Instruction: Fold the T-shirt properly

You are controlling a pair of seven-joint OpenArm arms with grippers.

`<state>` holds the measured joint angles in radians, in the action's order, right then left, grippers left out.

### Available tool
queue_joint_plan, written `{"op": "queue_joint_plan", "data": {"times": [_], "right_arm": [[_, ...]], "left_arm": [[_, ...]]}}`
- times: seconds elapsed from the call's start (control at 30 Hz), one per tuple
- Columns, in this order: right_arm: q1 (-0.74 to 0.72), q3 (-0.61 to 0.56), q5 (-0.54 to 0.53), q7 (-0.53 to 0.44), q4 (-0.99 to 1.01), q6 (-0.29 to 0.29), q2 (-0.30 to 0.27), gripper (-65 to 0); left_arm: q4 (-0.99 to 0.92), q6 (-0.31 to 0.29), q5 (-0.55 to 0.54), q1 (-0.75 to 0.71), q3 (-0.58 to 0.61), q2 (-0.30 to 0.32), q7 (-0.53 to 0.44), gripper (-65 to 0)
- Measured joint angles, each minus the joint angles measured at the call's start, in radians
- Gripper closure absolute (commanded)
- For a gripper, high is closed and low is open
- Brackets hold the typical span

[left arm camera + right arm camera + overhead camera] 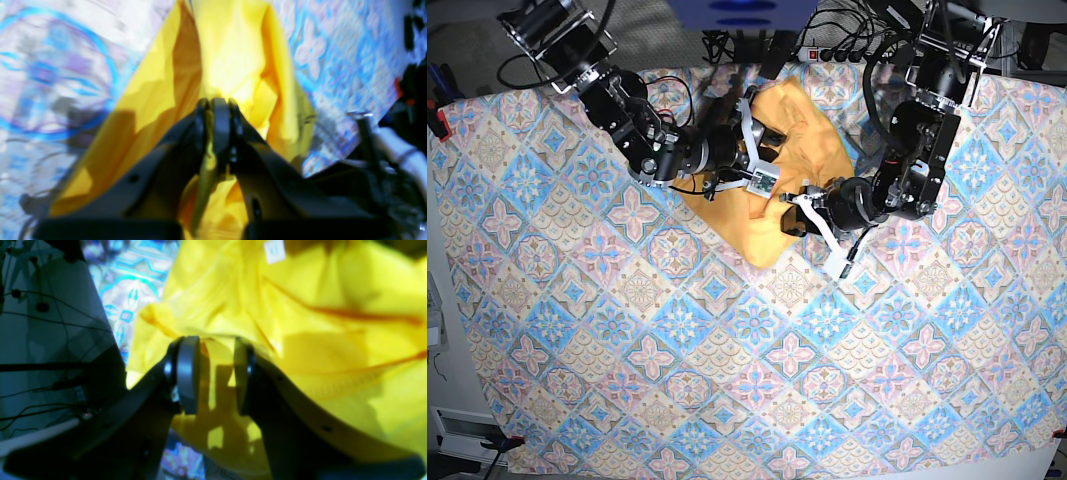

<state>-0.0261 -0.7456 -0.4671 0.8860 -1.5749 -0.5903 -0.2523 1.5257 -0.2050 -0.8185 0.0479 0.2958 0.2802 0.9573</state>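
Clamped on a pinch of the T-shirt (233, 60), the left gripper (217, 106) might drag it crooked near the tablecloth's (727, 380) far edge; the right gripper (217, 373) straddles cloth, jaws parted.

Both wrist views are blurred and oversaturated (glare on cloth); the base view is sharp.

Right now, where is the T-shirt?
In the base view the T-shirt lies bunched on the tablecloth near the far edge, between both arms; the left gripper pinches its cloth.
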Motion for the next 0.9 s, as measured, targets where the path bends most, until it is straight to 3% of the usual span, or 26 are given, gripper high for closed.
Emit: {"op": "queue_joint_plan", "data": {"times": [0.33, 0.4, 0.57, 0.63, 0.73, 0.9], "right_arm": [[0.002, -0.001, -0.001, -0.003, 0.0, 0.0, 0.0, -17.4], [0.002, -0.001, 0.0, -0.002, 0.0, 0.0, 0.0, -17.4], [0.002, -0.001, -0.001, -0.002, 0.0, 0.0, 0.0, -17.4], [0.001, -0.001, 0.0, -0.002, 0.0, 0.0, 0.0, -17.4], [0.002, -0.001, -0.001, -0.002, 0.0, 0.0, 0.0, -17.4], [0.002, -0.001, 0.0, -0.002, 0.0, 0.0, 0.0, -17.4]], "left_arm": [[0.032, -0.001, 0.0, -0.037, -0.032, 0.033, -0.002, -3.8], [0.032, -0.001, 0.0, -0.035, -0.03, 0.033, -0.003, -11.9], [0.032, -0.001, 0.0, -0.037, -0.031, 0.033, -0.002, -40.5], [0.032, -0.001, 0.002, -0.036, -0.031, 0.033, 0.0, -48.3], [0.032, -0.001, 0.0, -0.031, -0.032, 0.029, 0.0, -55.1], [0.031, -0.001, 0.003, 0.006, -0.034, 0.001, -0.003, -55.4]]}}
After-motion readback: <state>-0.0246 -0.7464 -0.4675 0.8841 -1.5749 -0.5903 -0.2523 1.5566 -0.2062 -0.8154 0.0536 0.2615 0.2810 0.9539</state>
